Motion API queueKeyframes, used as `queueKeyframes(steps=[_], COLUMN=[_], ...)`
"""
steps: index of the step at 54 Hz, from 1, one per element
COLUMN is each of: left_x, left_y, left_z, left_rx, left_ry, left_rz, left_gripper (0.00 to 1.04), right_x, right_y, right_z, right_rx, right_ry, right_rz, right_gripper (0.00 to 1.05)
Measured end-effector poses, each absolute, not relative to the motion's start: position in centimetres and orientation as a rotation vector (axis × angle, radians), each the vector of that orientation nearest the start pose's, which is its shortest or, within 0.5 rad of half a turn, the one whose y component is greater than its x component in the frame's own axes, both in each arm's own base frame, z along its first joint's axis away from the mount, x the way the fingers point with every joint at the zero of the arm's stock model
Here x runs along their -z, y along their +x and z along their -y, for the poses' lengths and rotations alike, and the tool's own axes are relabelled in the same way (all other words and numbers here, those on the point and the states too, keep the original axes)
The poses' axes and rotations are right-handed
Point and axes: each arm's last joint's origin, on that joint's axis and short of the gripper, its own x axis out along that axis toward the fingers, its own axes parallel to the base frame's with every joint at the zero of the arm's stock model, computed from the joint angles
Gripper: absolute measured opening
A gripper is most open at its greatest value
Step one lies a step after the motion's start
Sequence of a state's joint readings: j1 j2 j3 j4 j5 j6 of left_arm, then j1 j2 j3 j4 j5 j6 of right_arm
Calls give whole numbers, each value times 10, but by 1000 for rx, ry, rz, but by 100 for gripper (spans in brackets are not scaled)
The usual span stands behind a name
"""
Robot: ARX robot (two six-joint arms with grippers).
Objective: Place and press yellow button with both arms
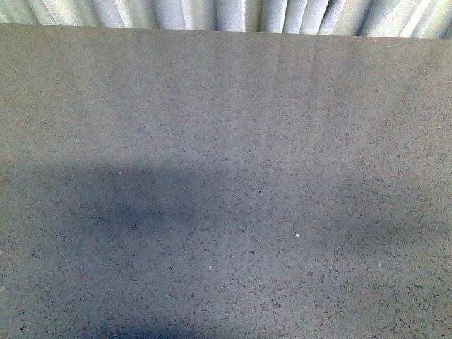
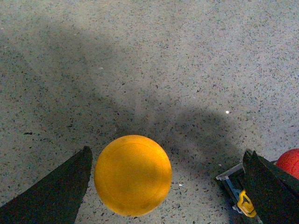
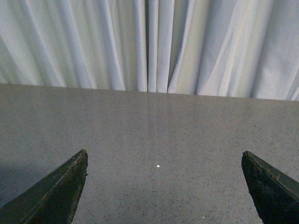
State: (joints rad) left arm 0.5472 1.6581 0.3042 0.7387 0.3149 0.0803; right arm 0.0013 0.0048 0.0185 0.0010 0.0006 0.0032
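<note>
The left wrist view looks down on the yellow button [image 2: 133,175], and only its round domed cap shows. It stands on the grey speckled table between the fingers of my open left gripper [image 2: 167,151], close to one finger [image 2: 60,191] without visibly touching it. My right gripper [image 3: 164,153] is open over bare table, nothing between its fingers, and faces the curtain. The front view shows neither arm nor the button.
By the other left finger [image 2: 271,186] lies a dark, grey-edged squarish base with a small yellow tab [image 2: 245,203], and a red rounded thing [image 2: 290,162] shows at the frame edge behind it. White curtains [image 3: 149,44] hang beyond the table's far edge [image 1: 226,32].
</note>
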Motion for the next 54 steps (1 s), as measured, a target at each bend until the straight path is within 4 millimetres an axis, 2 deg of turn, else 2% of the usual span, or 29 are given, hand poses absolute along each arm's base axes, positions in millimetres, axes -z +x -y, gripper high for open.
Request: queueKeyframes(steps=[20,31,43,54], left_x=[-84,-83,-81,-81], left_y=[204,204,205,205], left_z=[-112,-112,-113,-112], left_rx=[-212,-216,-214,-210], left_ry=[-169,-163,-161,-154], left_rz=[-569,-569,-572,-569], left_gripper=[95,76,37,34], right_x=[-170,-170,-170,-170], right_y=[97,97,97,97], right_z=[0,0,0,0], right_rx=[-1,-1,-1,-1], right_ry=[3,3,3,3], right_rz=[15,15,15,15], right_gripper=[96,96,96,96])
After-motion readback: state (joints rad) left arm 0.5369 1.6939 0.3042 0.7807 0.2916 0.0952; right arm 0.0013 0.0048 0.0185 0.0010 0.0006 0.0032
